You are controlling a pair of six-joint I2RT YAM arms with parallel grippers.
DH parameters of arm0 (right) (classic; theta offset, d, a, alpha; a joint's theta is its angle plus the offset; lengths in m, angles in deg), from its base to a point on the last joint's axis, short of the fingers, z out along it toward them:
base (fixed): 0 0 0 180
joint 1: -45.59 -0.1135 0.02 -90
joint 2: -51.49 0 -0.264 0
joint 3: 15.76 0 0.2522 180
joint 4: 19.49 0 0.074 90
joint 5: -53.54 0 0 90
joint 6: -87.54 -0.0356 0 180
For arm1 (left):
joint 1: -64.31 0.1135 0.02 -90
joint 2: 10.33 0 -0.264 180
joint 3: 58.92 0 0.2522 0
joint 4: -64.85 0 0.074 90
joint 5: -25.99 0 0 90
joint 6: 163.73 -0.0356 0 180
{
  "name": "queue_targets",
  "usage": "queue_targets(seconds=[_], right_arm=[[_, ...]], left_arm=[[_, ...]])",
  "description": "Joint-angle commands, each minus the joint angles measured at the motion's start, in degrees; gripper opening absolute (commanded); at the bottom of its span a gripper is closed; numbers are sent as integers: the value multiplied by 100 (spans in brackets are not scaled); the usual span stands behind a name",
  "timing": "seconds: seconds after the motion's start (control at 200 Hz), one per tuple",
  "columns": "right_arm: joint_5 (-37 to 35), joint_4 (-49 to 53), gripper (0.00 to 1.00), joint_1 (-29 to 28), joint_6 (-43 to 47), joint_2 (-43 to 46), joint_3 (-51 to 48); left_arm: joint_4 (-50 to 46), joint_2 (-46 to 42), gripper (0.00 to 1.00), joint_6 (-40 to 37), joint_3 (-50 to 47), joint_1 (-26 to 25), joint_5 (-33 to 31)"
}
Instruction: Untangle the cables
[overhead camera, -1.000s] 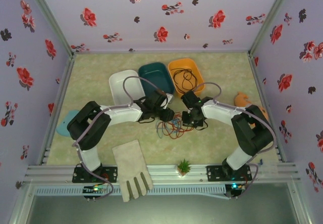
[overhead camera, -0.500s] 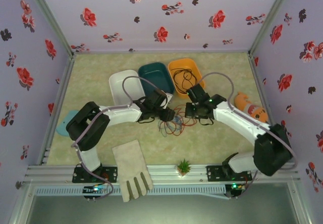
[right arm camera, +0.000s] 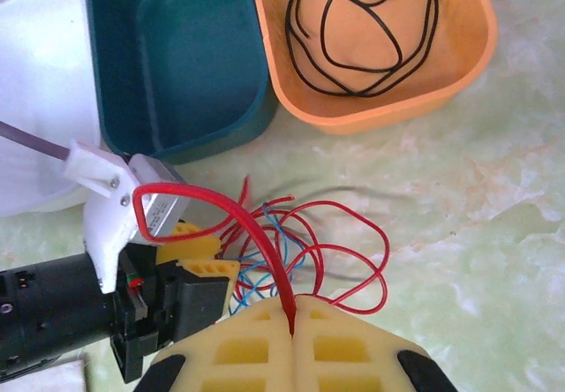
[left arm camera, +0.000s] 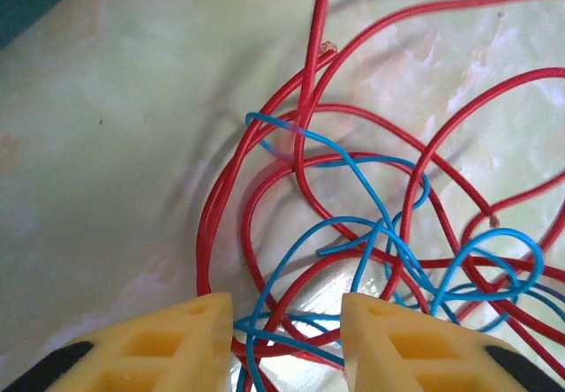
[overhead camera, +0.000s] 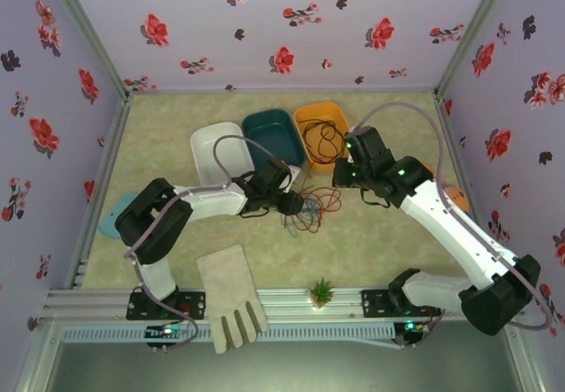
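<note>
A tangle of the red cable [left arm camera: 221, 207] and the blue cable [left arm camera: 371, 233] lies on the table in front of the bins. My left gripper [left arm camera: 287, 330] stands low over it, open, and its yellow fingers [left arm camera: 199, 330] straddle a few red and blue strands without clamping them. My right gripper [right arm camera: 292, 317] is lifted above the table and shut on the red cable [right arm camera: 265, 242], which rises in a loose bend from the tangle [overhead camera: 309, 211]. The black cable [right arm camera: 362, 21] lies coiled by itself in the orange bin [right arm camera: 388, 109]. From above, the left gripper [overhead camera: 296, 205] and the right gripper [overhead camera: 340, 180] flank the tangle.
A white bin [overhead camera: 212, 149], a teal bin [overhead camera: 265, 120] and the orange bin [overhead camera: 305, 114] stand in a row behind the tangle. A pale glove [overhead camera: 231, 299] and a small green plant [overhead camera: 322, 291] lie near the front edge. An orange toy [overhead camera: 455, 199] sits right; a light-blue object [overhead camera: 113, 220] sits left.
My right gripper has shut on the red cable, then risen and moved back to the right, which draws that cable up out of the tangle. The left gripper has stayed in place.
</note>
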Motion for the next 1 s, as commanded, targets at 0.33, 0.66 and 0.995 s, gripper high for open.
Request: queue_targets(seconds=[0.33,0.66,0.995], right_arm=[[-739,918,2,-42,438,497,1180],[-659,498,3,-42,647,289,1389],[-585,-605,3,-31,586,-629,1621]], left_arm=[[-79,-493,37,64,-728,-21,96],[-129,-1152,40,257,-1179,-21,35],[-516,-2360,64,291,-1117,-16,-623]])
